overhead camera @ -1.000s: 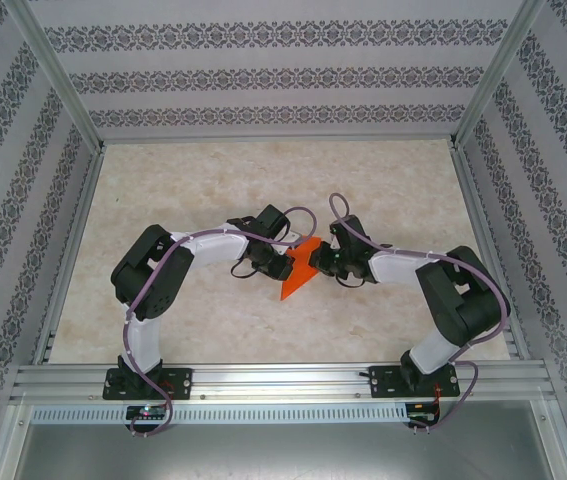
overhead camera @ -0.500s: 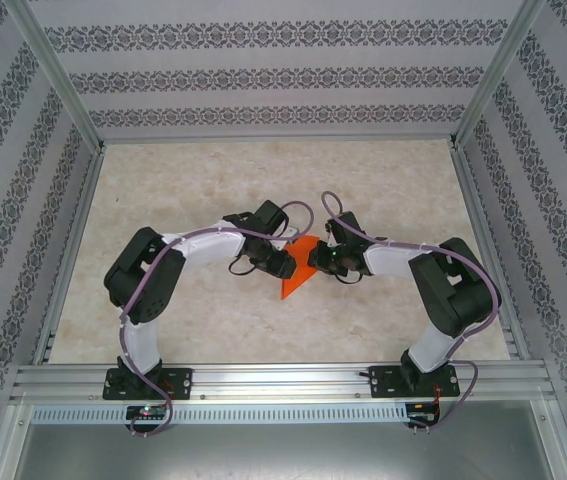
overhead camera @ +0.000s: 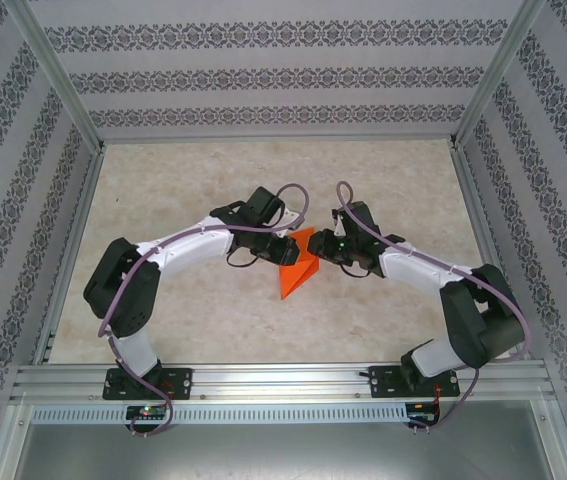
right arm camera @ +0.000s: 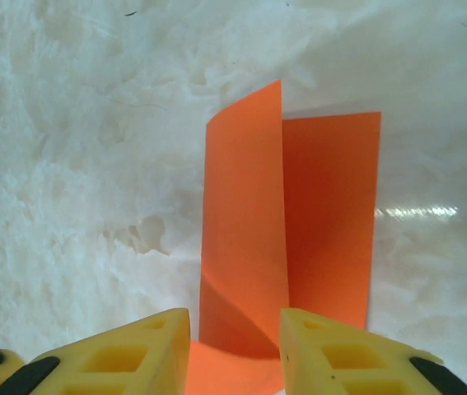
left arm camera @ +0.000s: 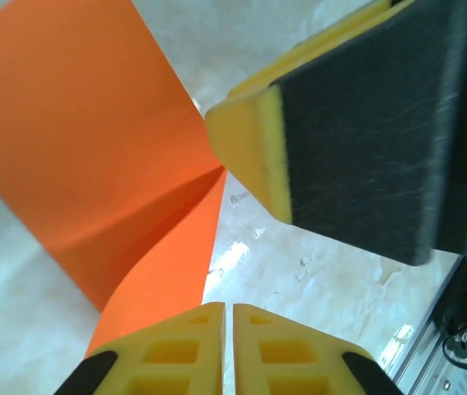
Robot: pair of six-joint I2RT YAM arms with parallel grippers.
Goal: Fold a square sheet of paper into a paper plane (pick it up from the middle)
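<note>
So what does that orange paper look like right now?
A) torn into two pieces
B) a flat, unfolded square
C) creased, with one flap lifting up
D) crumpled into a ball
C: in the right wrist view the square sheet of paper has a sharp crease running down it. One panel rises off the table beside the other, and the sheet is in one piece, not crumpled.

The left arm [overhead camera: 178,250] and right arm [overhead camera: 421,268] have white links between bulky black joint housings, a purple cable [overhead camera: 305,203] looping along each. The jaws are yellow, moulded with hollow cells, dark-padded.
</note>
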